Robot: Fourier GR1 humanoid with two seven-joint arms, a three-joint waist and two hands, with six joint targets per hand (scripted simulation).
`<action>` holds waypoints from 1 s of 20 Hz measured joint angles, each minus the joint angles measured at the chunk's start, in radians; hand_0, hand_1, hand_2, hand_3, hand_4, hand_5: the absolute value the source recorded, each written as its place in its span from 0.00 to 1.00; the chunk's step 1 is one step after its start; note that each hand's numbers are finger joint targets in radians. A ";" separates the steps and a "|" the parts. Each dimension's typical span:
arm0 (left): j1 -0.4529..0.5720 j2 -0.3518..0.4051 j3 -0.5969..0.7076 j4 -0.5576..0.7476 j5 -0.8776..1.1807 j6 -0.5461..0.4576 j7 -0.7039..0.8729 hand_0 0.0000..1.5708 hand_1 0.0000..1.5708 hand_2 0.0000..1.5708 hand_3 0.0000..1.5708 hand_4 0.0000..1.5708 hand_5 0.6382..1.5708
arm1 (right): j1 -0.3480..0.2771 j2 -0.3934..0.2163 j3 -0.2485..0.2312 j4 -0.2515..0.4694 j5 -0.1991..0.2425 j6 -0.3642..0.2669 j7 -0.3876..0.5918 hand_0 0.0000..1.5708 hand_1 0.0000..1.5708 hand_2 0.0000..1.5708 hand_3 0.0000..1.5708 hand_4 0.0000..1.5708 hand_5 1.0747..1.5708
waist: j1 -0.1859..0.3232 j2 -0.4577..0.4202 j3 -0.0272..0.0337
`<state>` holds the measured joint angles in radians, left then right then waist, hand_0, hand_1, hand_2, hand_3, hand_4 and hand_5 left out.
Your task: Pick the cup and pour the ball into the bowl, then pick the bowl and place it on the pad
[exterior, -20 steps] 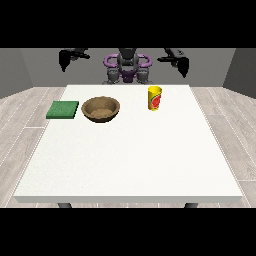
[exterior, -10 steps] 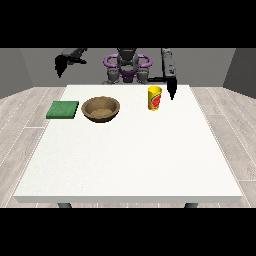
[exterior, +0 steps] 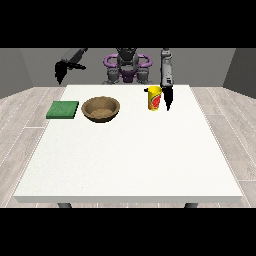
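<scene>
The yellow cylindrical cup with a red label (exterior: 154, 98) stands upright on the large white table (exterior: 130, 155), its long axis vertical and its mouth facing up, toward the far edge and right of centre in the view; the tip of the nearby black hand's thumb shows behind its upper left rim, and no ball can be made out inside. Just beside it on the right hangs the black hand at the view's right (exterior: 168, 99), pointing straight down from a vertical forearm, fingers extended; whether they touch the cup I cannot tell. Left of the cup, apart from it, sits the round brown wooden bowl (exterior: 101, 108), and further left lies the flat green square pad (exterior: 63, 109). The hand at the view's left (exterior: 59, 73) hangs above the table's far left corner, holding nothing, its finger pose unclear.
</scene>
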<state>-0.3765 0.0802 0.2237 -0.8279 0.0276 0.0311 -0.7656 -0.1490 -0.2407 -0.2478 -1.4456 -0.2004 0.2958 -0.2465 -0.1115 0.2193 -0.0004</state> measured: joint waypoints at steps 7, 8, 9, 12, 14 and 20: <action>-0.075 0.005 0.033 0.178 0.004 0.035 -0.127 0.00 0.00 0.00 0.00 0.00 0.99 | -0.016 -0.007 0.001 0.009 -0.002 0.019 -0.017 0.00 0.00 0.00 0.00 0.00 1.00 | -0.025 0.028 0.0026; -0.079 0.007 0.033 0.190 0.003 0.039 -0.129 0.00 0.00 0.00 0.00 0.49 0.73 | -0.010 -0.007 0.002 0.012 0.001 0.022 -0.021 0.00 0.00 0.00 0.00 0.00 1.00 | -0.028 0.023 0.0045; -0.081 0.005 0.037 0.193 0.007 0.044 -0.148 0.65 0.65 0.70 0.57 0.93 0.15 | -0.012 -0.013 -0.005 0.020 -0.002 0.029 -0.033 0.00 0.00 0.00 0.00 0.00 1.00 | -0.028 0.029 0.0079; -0.067 0.010 0.006 0.186 -0.066 0.155 -0.180 0.83 0.83 1.00 1.00 0.91 0.66 | -0.017 -0.033 -0.015 0.034 -0.003 0.043 -0.040 0.00 0.00 0.00 0.00 0.00 1.00 | -0.043 0.028 0.0108; -0.057 0.010 -0.001 0.180 -0.100 0.225 -0.198 0.84 0.84 1.00 1.00 0.93 0.65 | -0.026 -0.050 -0.027 0.034 -0.018 0.056 -0.032 0.00 0.00 0.00 0.00 0.00 1.00 | -0.054 0.031 0.0156; -0.048 -0.008 -0.025 0.181 -0.151 0.319 -0.177 0.84 0.84 1.00 1.00 0.95 0.69 | -0.017 -0.083 -0.058 0.065 -0.036 0.075 -0.013 0.00 0.00 0.00 0.00 0.00 1.00 | -0.053 -0.011 0.0118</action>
<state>-0.4244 0.0723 0.1988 -0.6468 -0.1238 0.3504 -0.9430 -0.1660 -0.3238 -0.3060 -1.3805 -0.2364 0.3712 -0.2591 -0.1643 0.2087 0.0114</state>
